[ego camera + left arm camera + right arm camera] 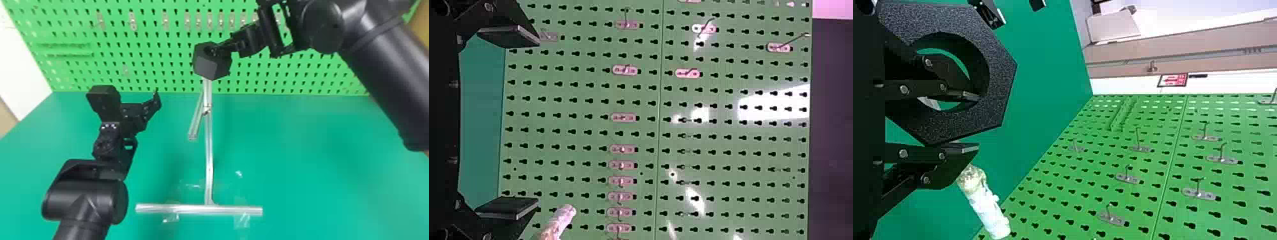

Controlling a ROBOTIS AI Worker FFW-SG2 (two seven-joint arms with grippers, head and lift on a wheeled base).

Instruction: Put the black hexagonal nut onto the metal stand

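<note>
- Gripping, head view: right gripper (220, 48) has the black hexagonal nut (212, 65), a thick block with a round hole, high in front of the green pegboard (159, 79).
- Same view: silver tubular metal stand (209, 159) rises from a straight base bar (198, 209) on the green table. Its upper post runs up behind the nut; contact cannot be told.
- Same view: left gripper (130, 95) waits in the air on the robot's left of the stand.
- Left wrist view: the left gripper's flat black fingers are spread wide, nothing between them. A pale rod end (559, 220) lies near one of them.
- Right wrist view: claw pinches one wall of the nut, one finger inside the hole, the other against the outer face. A whitish rod tip (985, 207), presumably the stand's, sticks out past the nut's outline; a piece of rod also shows through the hole. Judged not yet threaded.
- Step in hand, judged: lining up hole and rod tip. Bring the hole's axis in line with the rod first, then slide on slowly.
- Caution: the inner finger takes up room in the hole and may foul the rod; the one-wall pinch may let the nut swivel.
- Release only once the rod bears the nut's weight; draw the inner finger straight out.
</note>
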